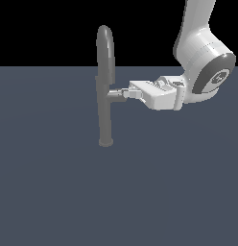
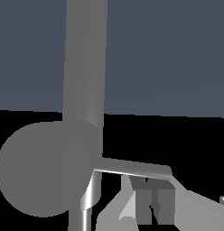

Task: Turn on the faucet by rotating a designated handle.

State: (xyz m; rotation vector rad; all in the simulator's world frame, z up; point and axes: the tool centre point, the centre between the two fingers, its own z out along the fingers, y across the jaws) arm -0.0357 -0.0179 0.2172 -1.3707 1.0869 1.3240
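Observation:
The faucet (image 1: 105, 86) is a tall grey column with a flared base and an arched spout, standing on the blue-grey floor. The handle (image 1: 116, 95) is a short horizontal stub sticking out of the column towards the exterior view's right. My gripper (image 1: 125, 93) is level with the stub and its fingertips are at the stub's outer end. In the wrist view the stub's round end face (image 2: 46, 169) fills one corner, and its thin rod lever (image 2: 136, 169) runs out from it just past my fingertips (image 2: 164, 203). The jaws look closed together with nothing between them.
The white arm (image 1: 202, 62) comes in from the exterior view's upper right. The flat blue-grey floor (image 1: 116, 202) spreads all around the faucet's base (image 1: 106, 142).

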